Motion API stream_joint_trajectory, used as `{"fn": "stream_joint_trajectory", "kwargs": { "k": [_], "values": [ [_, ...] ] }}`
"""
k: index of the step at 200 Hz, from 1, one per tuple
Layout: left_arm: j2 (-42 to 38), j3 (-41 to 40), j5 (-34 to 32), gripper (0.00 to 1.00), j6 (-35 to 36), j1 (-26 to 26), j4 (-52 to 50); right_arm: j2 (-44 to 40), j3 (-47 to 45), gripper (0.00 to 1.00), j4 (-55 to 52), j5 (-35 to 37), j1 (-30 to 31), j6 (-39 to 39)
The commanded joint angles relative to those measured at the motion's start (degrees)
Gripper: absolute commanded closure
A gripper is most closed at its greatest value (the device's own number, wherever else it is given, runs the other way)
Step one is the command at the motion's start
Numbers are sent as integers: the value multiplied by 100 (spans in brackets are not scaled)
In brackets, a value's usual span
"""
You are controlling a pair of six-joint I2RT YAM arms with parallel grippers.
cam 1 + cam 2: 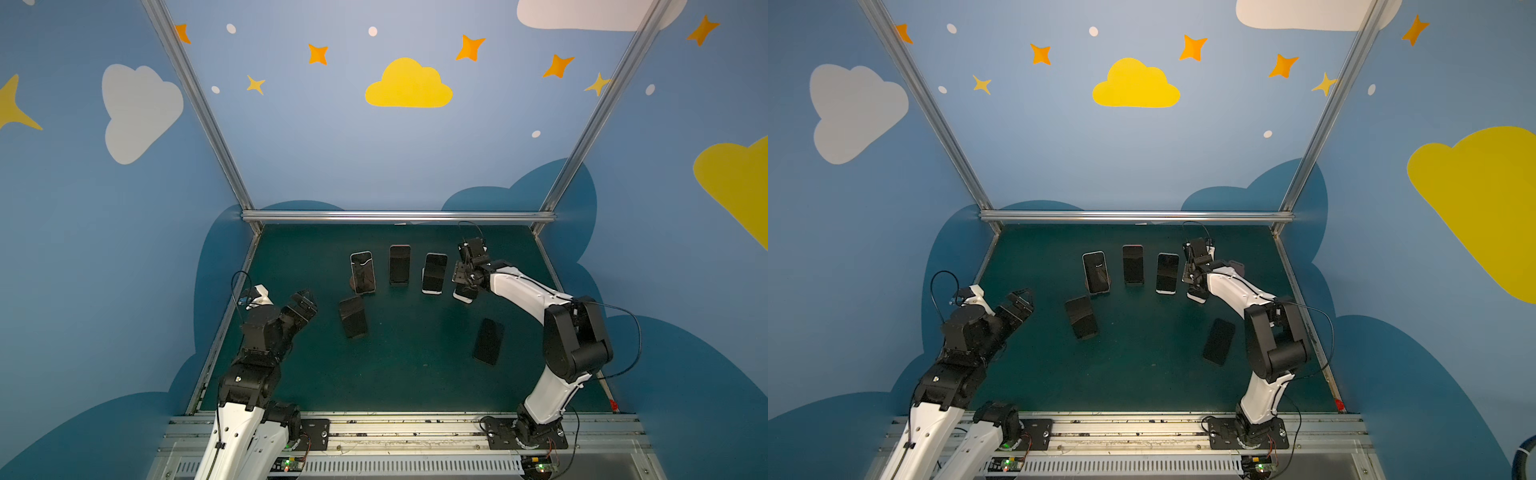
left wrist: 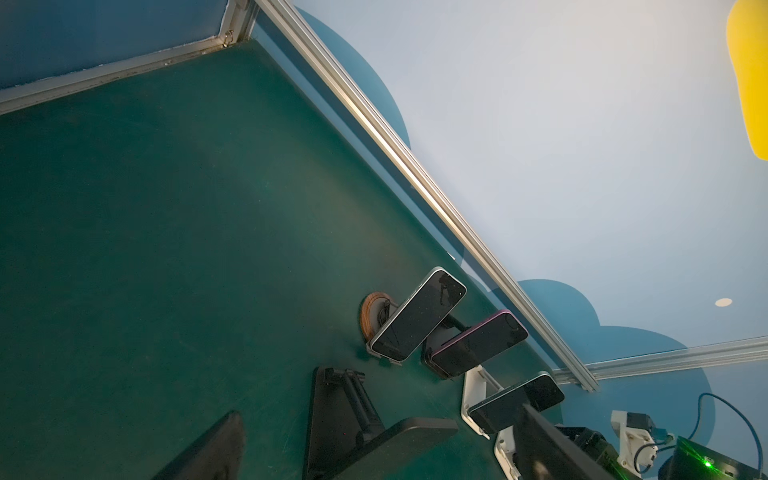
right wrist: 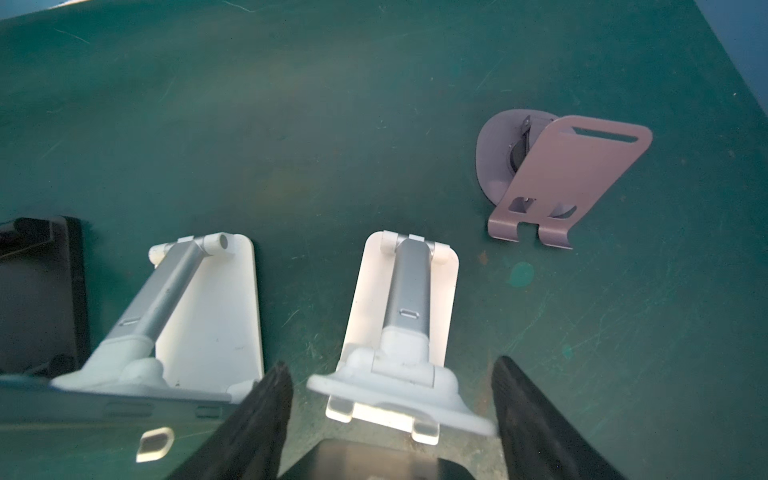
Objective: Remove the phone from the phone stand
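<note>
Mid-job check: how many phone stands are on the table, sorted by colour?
White stands: 2
Black stands: 2
Grey stand: 1
Brown-based stand: 1
Total: 6

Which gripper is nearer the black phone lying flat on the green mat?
Right. The right gripper hovers just beyond the flat black phone; the left gripper sits far across the green mat.

Dim, bluish light; wide-angle edges bend noticeably
</note>
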Motion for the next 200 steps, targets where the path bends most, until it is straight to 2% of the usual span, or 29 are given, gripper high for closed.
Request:
{"fn": "stream_joint_trajectory", "kwargs": {
  "k": [1, 82, 113, 200],
  "values": [
    [15, -34, 15, 0, 59, 15, 81, -185, -40, 31, 36, 5, 22, 11],
    [-2, -34, 7, 0, 64, -8, 72, -648, -74, 31, -233, -91, 26, 76],
    [-11, -34, 15, 0, 59, -16, 52, -856, -66, 32, -653, -225, 39, 251],
    [-74, -34, -2, 0, 69, -78, 28, -1552, -574, 33, -1546, -947, 109, 630]
  ]
}}
